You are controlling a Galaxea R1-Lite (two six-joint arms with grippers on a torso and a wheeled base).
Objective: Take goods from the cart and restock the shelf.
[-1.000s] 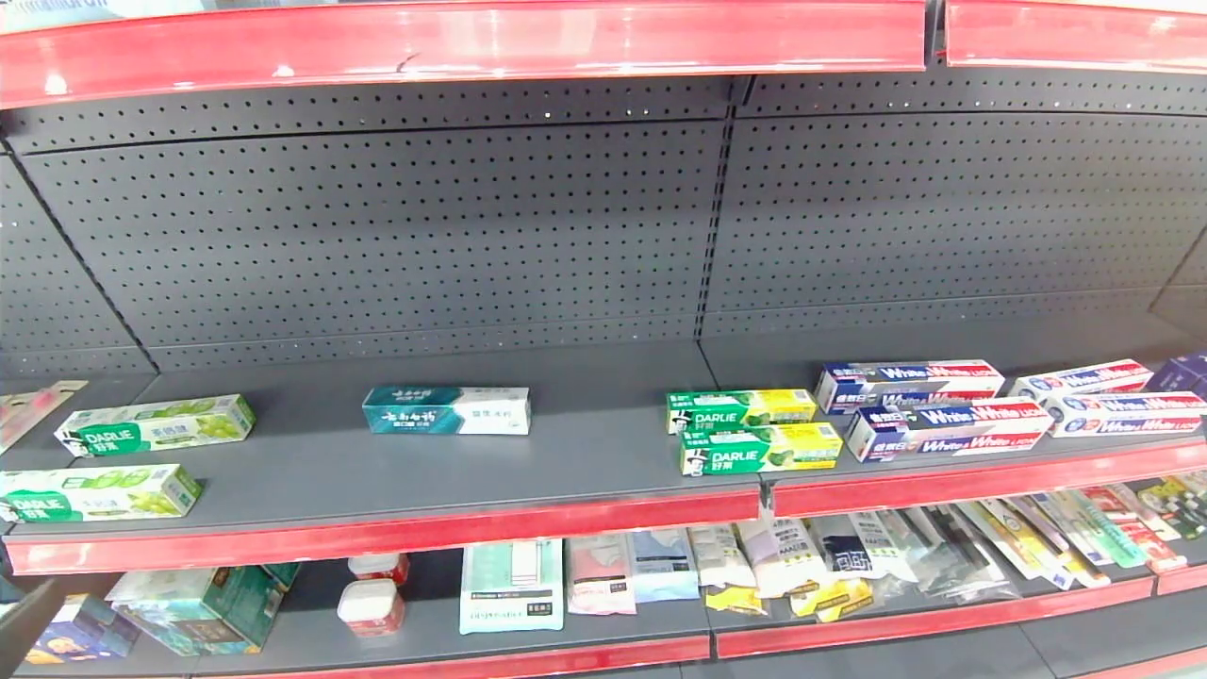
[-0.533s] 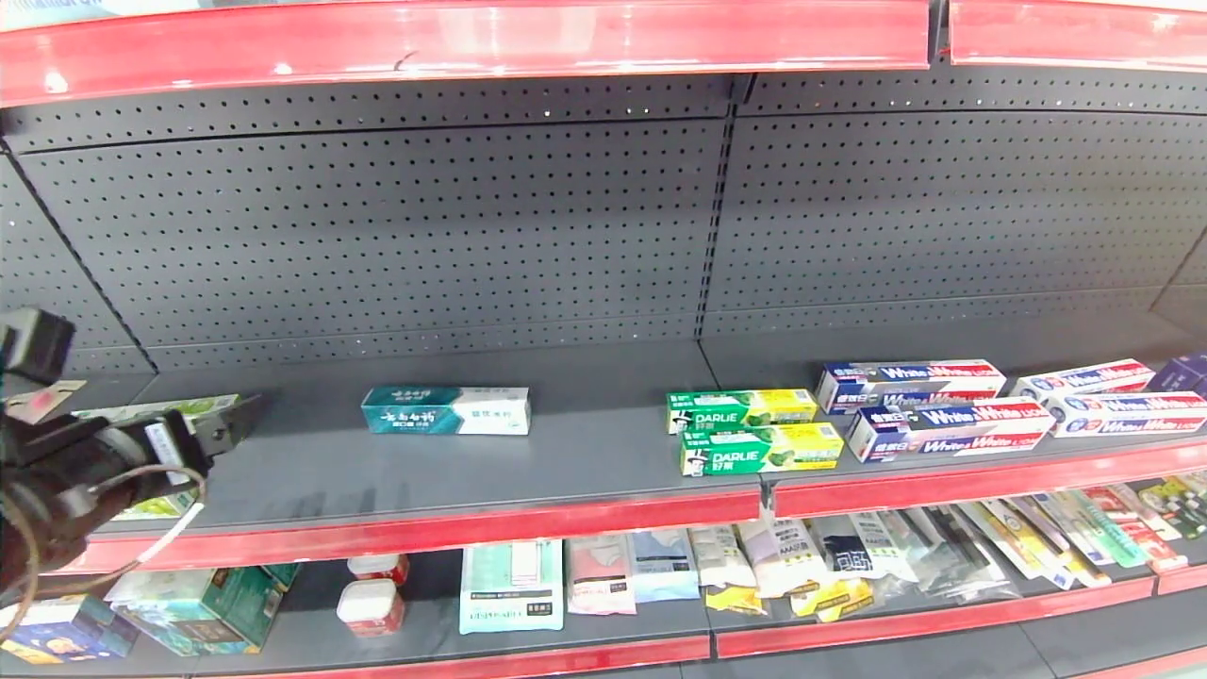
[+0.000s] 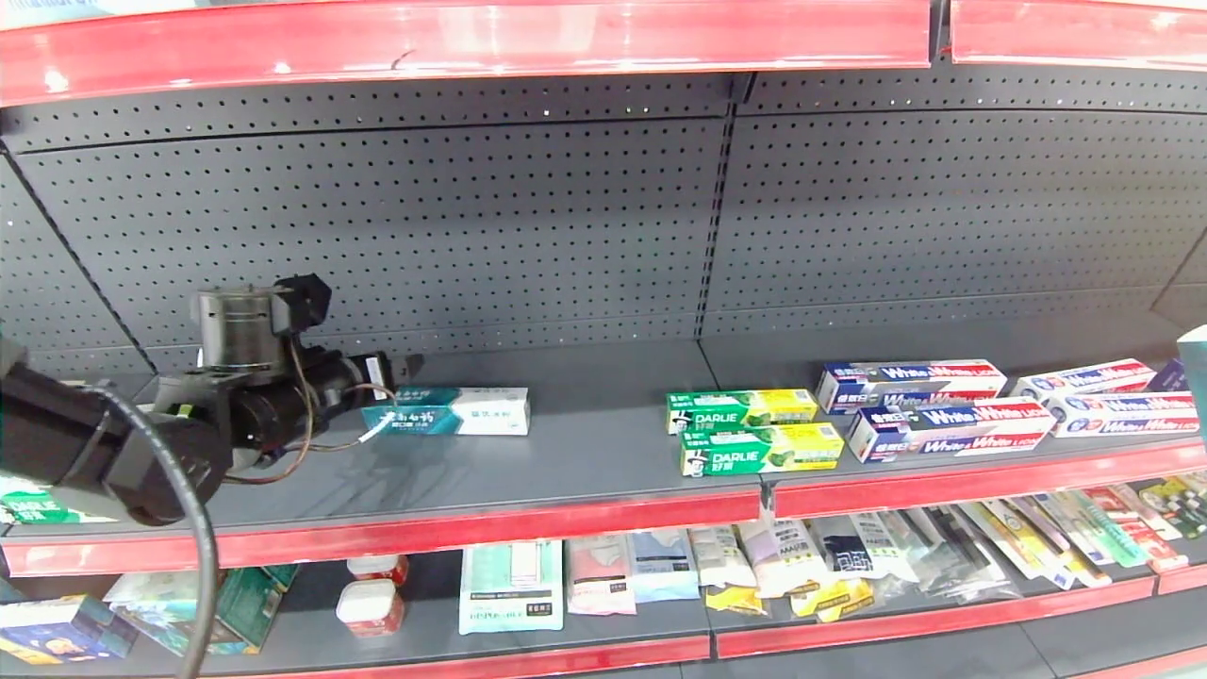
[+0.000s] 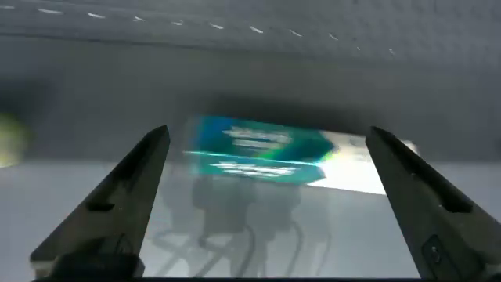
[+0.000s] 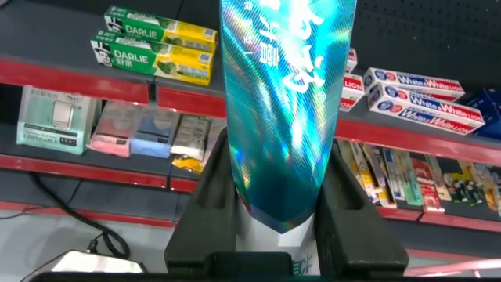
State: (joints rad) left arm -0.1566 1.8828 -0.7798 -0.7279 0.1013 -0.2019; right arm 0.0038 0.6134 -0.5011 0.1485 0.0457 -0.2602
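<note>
Two teal boxes [image 3: 446,410]: shelf [image 3: 585,443], right hand [image 5: 275,145]

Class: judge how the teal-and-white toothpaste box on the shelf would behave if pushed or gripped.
The teal-and-white toothpaste box lies flat on the smooth shelf, so it should slide, not roll. Its carton looks thin: probably light, and crushable if squeezed hard.

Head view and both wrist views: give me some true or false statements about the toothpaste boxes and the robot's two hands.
1. The left hand is open, near one end of the teal-and-white box. True.
2. The right hand is empty. False: it is shut on a shiny teal box.
3. Two green-and-yellow boxes lie on the same shelf as the teal-and-white box. True.
4. The teal-and-white box stands upright. False: it lies flat.
</note>
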